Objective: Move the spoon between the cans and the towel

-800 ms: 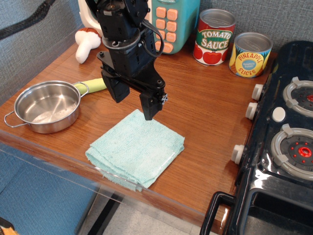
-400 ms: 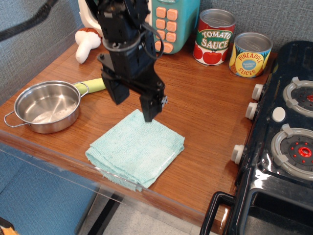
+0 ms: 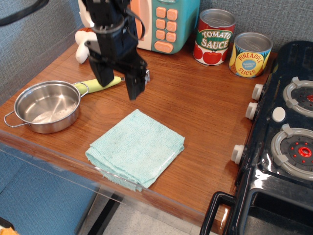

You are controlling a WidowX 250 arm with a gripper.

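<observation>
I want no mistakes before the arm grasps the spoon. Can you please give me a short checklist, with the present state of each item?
1. Pincer open, holding nothing: ok.
2. Spoon located: ok, its yellow-green handle shows beside the pot; the bowl end is hidden.
3. Pincer lined up over the handle: cannot tell from this one view.
4. Bare wood between the cans and the towel: ok.
5. Towel lies flat, folded: ok.
6. Pot far enough from the grasp: cannot tell; it sits very near.

A brown wooden bench (image 3: 195, 112) stands against a grey-blue wall (image 3: 274, 17) (it looks like cloth), with grey floor (image 3: 146, 223) below.
</observation>
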